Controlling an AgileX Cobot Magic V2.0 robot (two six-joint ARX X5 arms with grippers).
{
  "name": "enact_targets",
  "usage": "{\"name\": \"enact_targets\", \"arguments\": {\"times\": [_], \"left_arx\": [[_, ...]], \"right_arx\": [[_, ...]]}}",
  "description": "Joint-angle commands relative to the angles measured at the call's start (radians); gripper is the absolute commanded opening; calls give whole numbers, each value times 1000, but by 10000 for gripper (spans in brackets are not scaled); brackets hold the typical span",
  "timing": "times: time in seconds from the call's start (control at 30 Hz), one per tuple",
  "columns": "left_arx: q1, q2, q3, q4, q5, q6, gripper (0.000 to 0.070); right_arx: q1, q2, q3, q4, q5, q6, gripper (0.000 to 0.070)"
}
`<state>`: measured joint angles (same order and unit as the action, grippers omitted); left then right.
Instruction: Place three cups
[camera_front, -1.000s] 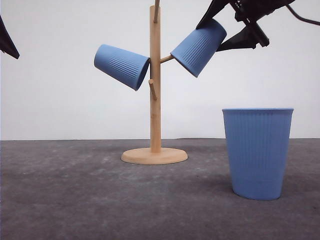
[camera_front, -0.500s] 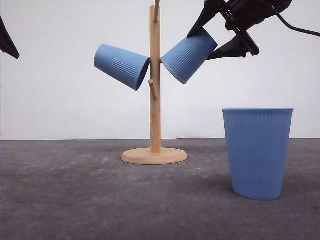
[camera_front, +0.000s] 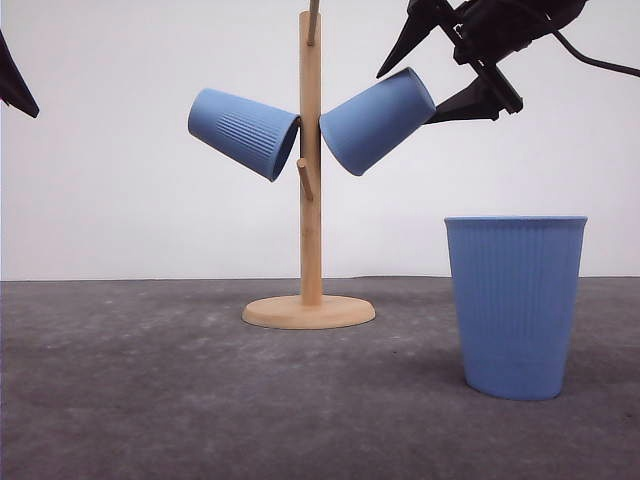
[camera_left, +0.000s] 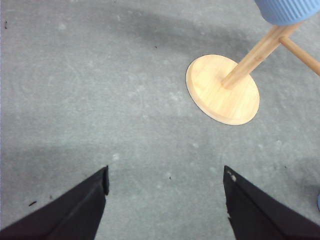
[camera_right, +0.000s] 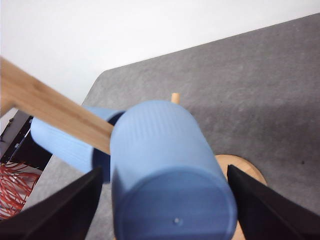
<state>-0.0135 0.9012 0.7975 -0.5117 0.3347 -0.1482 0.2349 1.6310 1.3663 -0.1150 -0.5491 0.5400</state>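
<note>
Lying under everything: a grey table (camera_front: 150, 400) is being seen across the front view, with a white wall behind it.
Stand: a tan wooden pegged stand (camera_front: 310, 180) is being shown upright on the table on its round base (camera_left: 222, 90); it is being used here as the landmark.
Standing cup: a blue ribbed cup (camera_front: 515, 305) is being seen upright, mouth up, on the table, to the right of the stand and nearer the camera, well apart from its base.
Right-hand hung cup: a second blue cup (camera_front: 378, 120) is being seen tilted, mouth down toward the stand's post and its rim at the post, bottom up and outward, high on the stand's right side. In the right wrist view this cup (camera_right: 167, 175) is being shown bottom-first between the fingers.
Left-hand hung cup: a third blue cup (camera_front: 243, 131) is being seen tilted on the stand's left side, its mouth against the post.
Right gripper: the right gripper (camera_front: 450, 70) is being held above and to the right of the stand, its jaws spread wide on either side of the right-hand cup's bottom end; whether the fingers are touching the cup cannot be told.
Left gripper: the left gripper (camera_left: 165, 187) is being held over bare table near the stand's base, jaws spread wide, with nothing between them.
</note>
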Motion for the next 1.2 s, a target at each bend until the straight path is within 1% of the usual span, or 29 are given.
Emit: {"name": "enact_targets", "arguments": {"times": [0.0,0.3,0.37,0.47,0.73,0.97,1.17], "left_arx": [[-1,6,7,11,-2,-3,430],[-1,6,7,11,-2,-3,430],[-1,6,7,11,-2,-3,430],[-1,6,7,11,-2,-3,430],[-1,6,7,12,-2,-3,430],[-1,6,7,12,-2,-3,430],[-1,6,7,11,-2,-3,430]], "right_arx": [[3,18,23,12,1,3,501],[6,18,23,19,1,2,503],[6,18,23,19,10,2,517],[6,18,23,19,31,0,560],[-5,18,23,19,31,-1,581],[-33,16,23,19,30,-2,590],[-75,-4,23,2,5,-13,592]]}}
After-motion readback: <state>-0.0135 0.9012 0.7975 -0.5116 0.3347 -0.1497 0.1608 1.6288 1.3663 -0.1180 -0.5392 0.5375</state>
